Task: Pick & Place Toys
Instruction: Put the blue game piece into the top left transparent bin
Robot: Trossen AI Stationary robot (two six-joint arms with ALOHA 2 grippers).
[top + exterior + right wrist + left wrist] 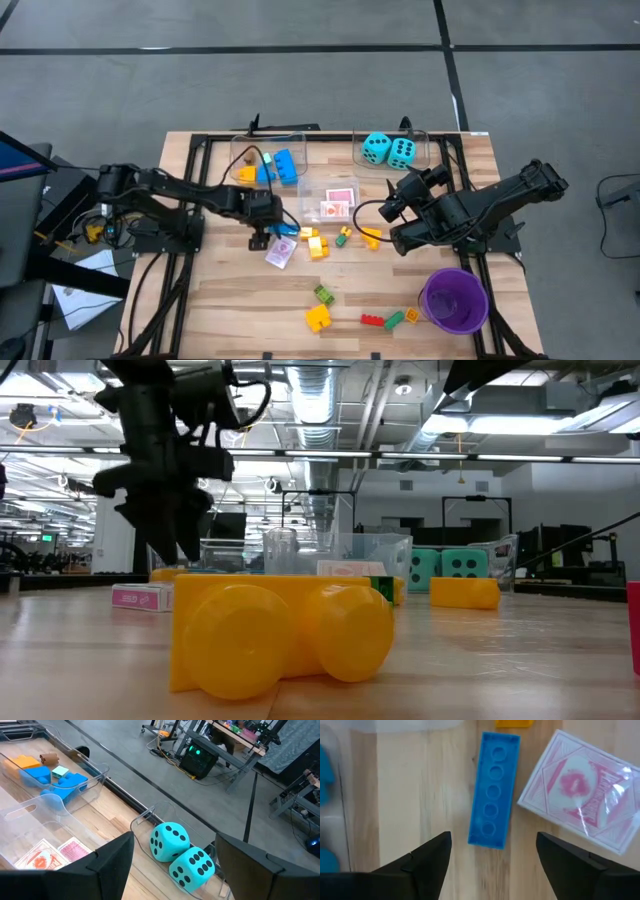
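A long blue plastic building brick (pixel 494 790) lies on the wooden worktop (pixel 410 795) just beside a red-and-white card pack (pixel 585 790), with the left pincer (pixel 492 855) spread above it; light, stiff and slick, it looks best pinched across its narrow sides.

This is a robotics lab in a large industrial hall. The low view shows an open ceiling with metal ducts (pixel 330 400) and long lights. The floor (pixel 300 90) around the wooden worktop (pixel 250 300) is grey with dark tape lines. Beyond the right tool, benches with electronics (pixel 200 757) and loose cables stand.
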